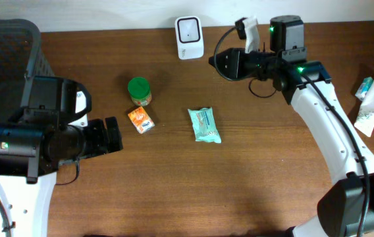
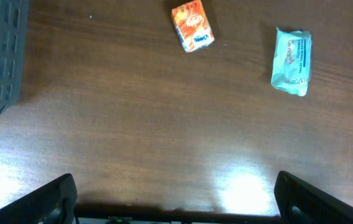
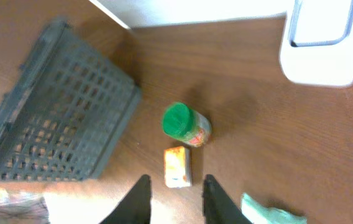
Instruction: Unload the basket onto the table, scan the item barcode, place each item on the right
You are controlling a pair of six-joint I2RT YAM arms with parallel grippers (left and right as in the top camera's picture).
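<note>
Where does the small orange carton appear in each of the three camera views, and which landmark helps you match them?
Overhead: orange carton left of centre, just below the green-lidded jar.
Left wrist: orange carton at top centre.
Right wrist: orange carton at lower centre, below the jar.
Shared landmark: the teal packet, in all three views.

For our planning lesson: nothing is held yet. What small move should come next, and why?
Probably ease the right gripper down toward the teal packet: its jaws are opening and empty, and the packet lies free just ahead, nearer that arm than the other.
</note>
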